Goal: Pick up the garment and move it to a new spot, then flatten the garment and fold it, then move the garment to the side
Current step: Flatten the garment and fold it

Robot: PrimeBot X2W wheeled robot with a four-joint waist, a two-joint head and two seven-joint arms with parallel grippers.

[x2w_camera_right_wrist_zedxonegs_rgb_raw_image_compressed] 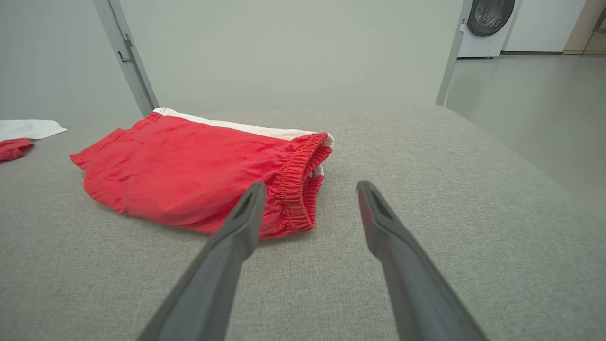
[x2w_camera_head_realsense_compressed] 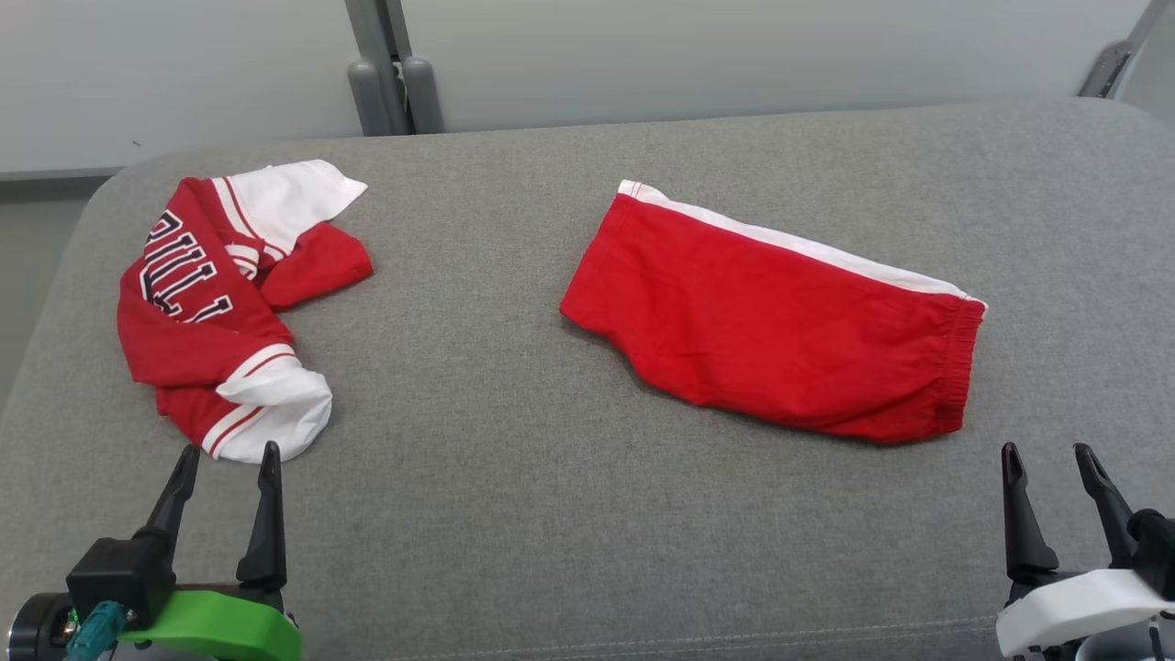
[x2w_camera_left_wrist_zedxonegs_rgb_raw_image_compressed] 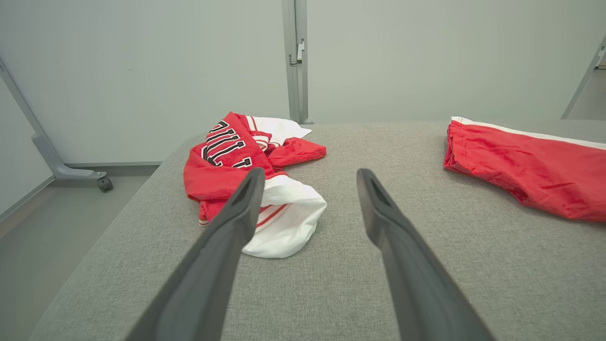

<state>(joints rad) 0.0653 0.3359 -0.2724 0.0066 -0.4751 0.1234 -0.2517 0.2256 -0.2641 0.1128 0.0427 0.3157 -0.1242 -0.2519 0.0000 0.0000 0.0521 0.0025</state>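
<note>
The garment point(x2w_camera_head_realsense_compressed: 771, 321) is a pair of bright red shorts, folded flat into one long slab on the grey cushion point(x2w_camera_head_realsense_compressed: 514, 477). In the head view it lies at about 3 o'clock from the middle of the cushion. Its long axis runs from 10 o'clock to 4 o'clock.

The gathered elastic waistband point(x2w_camera_head_realsense_compressed: 955, 367) forms the 4 o'clock end, puckered into fine ribs. The plain leg hem forms the 10 o'clock end. A narrow white strip point(x2w_camera_head_realsense_compressed: 799, 243) runs the whole length of the far edge, on the 12 o'clock side. The red top face is smooth, with only a few shallow creases. In the right wrist view the garment point(x2w_camera_right_wrist_zedxonegs_rgb_raw_image_compressed: 189, 175) shows two red layers at the waistband point(x2w_camera_right_wrist_zedxonegs_rgb_raw_image_compressed: 293, 189), with a sliver of white between them.

The right gripper point(x2w_camera_head_realsense_compressed: 1046, 450) sits at 5 o'clock with its fingers spread wide and holding nothing. Its tips are near the waistband end but apart from it (bare cushion shows between them). The left gripper point(x2w_camera_head_realsense_compressed: 229, 450) sits at 7 o'clock, equally spread and empty.

A crumpled red-and-white jersey point(x2w_camera_head_realsense_compressed: 202, 312) with dark lettering lies at 9 o'clock, well apart from the garment. Its white cuff is just beside the left fingertips, but they do not touch.
</note>
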